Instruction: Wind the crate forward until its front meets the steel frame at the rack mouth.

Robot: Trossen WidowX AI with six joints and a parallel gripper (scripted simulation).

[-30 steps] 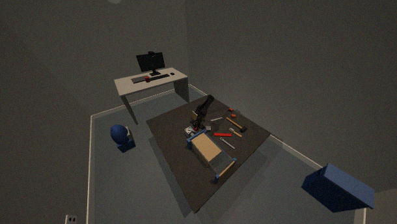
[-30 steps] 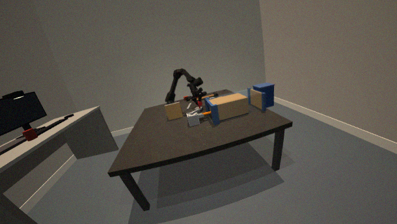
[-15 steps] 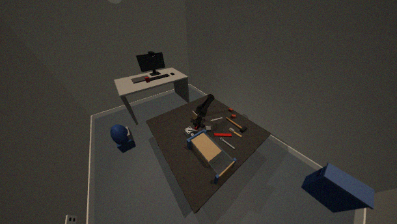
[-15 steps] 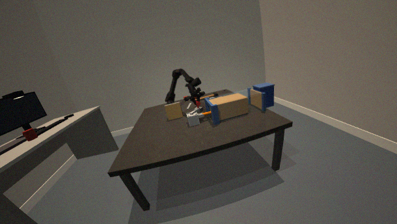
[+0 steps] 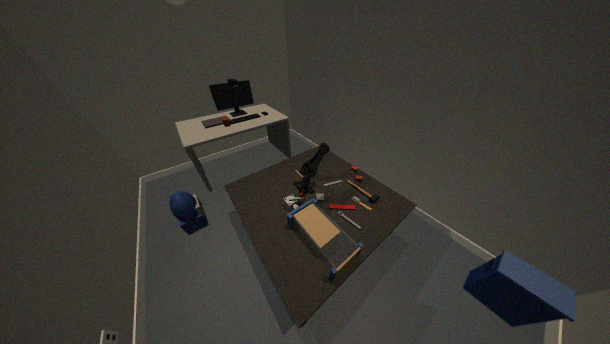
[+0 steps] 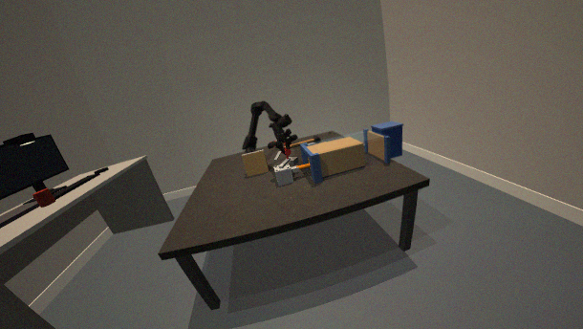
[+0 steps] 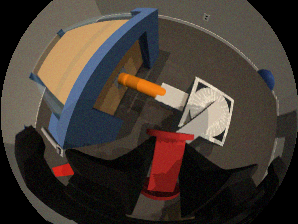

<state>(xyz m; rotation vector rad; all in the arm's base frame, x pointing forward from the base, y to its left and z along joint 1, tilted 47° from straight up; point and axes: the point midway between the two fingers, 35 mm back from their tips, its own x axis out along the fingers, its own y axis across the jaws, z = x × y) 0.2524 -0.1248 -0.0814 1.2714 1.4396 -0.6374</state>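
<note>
The black gripper [image 5: 302, 190] [image 6: 287, 147] [image 7: 166, 141] is closed on the red grip [image 6: 288, 153] [image 7: 167, 169] of the winch handle — it has it pinched between its fingers. A grey arm [image 7: 199, 123] reaches from the grip over the white winch [image 5: 288, 201] [image 6: 284, 177] [image 7: 226, 122]. I can't tell if its key is in the hole. The tan crate [image 5: 316, 225] [image 6: 338, 157] [image 7: 75, 57] lies flat in the cubby, well apart from the gripper — behind the blue frame [image 5: 291, 220] [image 6: 315, 168] [image 7: 89, 98]. An orange piece [image 6: 303, 166] [image 7: 142, 85] sits between crate and winch.
</note>
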